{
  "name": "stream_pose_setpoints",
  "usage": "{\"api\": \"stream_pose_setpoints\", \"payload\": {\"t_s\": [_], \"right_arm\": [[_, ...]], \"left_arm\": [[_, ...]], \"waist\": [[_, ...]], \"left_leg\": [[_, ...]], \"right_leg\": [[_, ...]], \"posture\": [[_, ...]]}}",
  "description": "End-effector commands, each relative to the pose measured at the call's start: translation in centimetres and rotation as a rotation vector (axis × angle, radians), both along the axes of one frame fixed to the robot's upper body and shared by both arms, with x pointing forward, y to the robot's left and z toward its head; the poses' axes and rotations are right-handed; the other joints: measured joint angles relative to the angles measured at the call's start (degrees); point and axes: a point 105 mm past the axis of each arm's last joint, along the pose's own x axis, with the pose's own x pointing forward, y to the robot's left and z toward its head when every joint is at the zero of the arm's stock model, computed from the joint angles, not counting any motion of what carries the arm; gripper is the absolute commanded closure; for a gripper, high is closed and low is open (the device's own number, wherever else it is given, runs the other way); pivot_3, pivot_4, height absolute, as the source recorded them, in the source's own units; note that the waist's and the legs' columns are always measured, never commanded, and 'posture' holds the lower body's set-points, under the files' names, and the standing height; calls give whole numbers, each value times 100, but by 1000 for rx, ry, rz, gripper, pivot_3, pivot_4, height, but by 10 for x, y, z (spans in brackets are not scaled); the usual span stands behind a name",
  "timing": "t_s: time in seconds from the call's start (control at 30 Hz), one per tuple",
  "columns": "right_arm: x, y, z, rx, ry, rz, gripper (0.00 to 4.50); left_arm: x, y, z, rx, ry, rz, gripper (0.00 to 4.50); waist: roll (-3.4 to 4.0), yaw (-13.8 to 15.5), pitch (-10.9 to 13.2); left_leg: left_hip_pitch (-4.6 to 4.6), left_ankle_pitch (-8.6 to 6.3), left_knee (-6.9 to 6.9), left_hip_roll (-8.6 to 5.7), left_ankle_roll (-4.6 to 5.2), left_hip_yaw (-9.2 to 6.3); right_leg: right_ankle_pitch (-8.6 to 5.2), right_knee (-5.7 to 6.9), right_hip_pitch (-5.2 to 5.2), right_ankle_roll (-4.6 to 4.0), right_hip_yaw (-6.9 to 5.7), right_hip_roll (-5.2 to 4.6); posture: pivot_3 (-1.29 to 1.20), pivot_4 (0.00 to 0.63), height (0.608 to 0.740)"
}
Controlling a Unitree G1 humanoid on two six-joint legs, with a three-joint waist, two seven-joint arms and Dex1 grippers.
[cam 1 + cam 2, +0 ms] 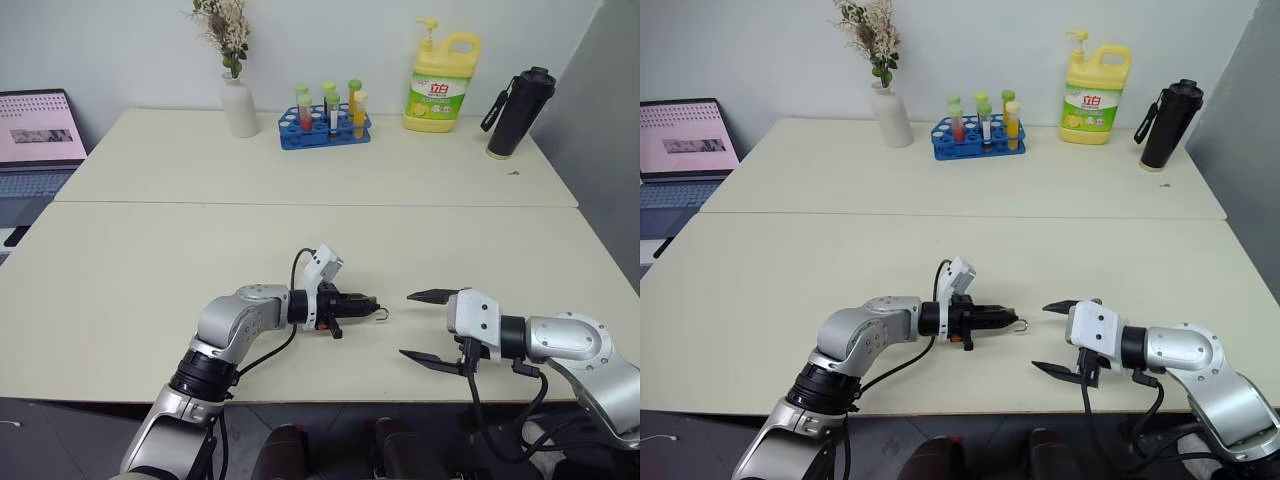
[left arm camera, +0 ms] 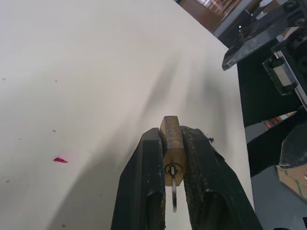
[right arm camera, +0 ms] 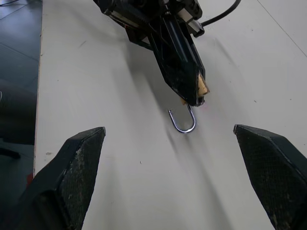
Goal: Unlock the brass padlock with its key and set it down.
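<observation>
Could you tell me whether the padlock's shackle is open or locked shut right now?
Open: one leg of the brass padlock's shackle hangs free, beyond the left pincer.

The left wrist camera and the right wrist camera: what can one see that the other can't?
Left wrist view alone: the keyhole end of the brass padlock, with the key in it, and a small red mark on the table.

Right wrist view alone: the silver shackle, swung open beyond the left hand, and the right hand with its fingers spread wide apart.

Both: the left hand shut on the padlock, above the pale table.
</observation>
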Motion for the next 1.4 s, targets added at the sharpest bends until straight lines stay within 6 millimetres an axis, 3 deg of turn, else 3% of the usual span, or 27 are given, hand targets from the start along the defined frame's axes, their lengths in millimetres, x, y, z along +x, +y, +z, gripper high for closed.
{"api": "stream_pose_setpoints", "payload": {"t_s": [0.03,0.07,0.13,0.17,0.27,0.33,0.57,0.73,0.97,1.23,1.4], "right_arm": [[1,2,3,-10,-27,3,0],[2,2,3,-11,-30,-3,0],[5,1,2,-16,-35,-21,0],[7,0,3,-17,-38,-31,0],[10,-2,4,-18,-38,-41,0],[10,-3,6,-10,-34,-54,0],[9,-7,12,26,-23,-80,0],[7,-8,15,44,-15,-83,0],[9,-14,23,56,-10,-78,0],[13,-21,26,48,45,-42,0],[12,-24,23,22,85,-10,0]], "left_arm": [[2,-3,5,-3,-24,-15,4310],[3,-3,4,3,-24,-15,4310],[6,-5,2,9,-29,-3,3573],[9,-6,2,12,-37,8,3457],[12,-10,7,-8,-51,3,2526],[19,-8,20,-43,-92,19,1904],[44,13,67,-99,-308,117,1904],[36,37,91,3,-539,105,1904],[0,93,73,278,-686,59,1904],[-32,111,54,370,-642,12,1904],[-37,111,52,386,-655,-5,1904]], "waist": [[0,-2,0],[0,-1,0],[0,0,0],[0,0,0],[0,5,0],[0,5,0],[0,-2,0],[-2,-12,1],[2,-21,0],[-1,15,2],[-2,19,2]], "left_leg": [[0,0,0,0,0,0],[0,0,0,0,0,-1],[0,0,0,-1,0,0],[0,0,0,-2,0,0],[-1,0,1,-3,0,1],[-1,0,1,-2,0,1],[-1,0,-1,-1,0,1],[-2,0,-2,0,0,0],[4,0,-10,7,-1,7],[4,-1,-5,3,1,11],[3,-1,-7,8,1,5]], "right_leg": [[0,0,0,0,0,0],[0,0,0,0,-1,0],[0,0,0,0,-1,0],[0,0,0,0,-1,0],[0,0,0,0,-1,-1],[0,0,0,0,-1,-1],[0,0,0,0,-1,0],[0,-1,-1,0,0,0],[0,-3,-3,-1,6,-9],[-1,-7,0,-1,-1,-18],[-2,-6,-1,-3,-6,-18]], "posture": [[0,150,740],[0,150,740],[0,150,740],[0,150,740],[0,150,740],[0,150,740],[0,150,740],[0,150,740],[0,150,740],[0,150,740],[0,150,740]]}}
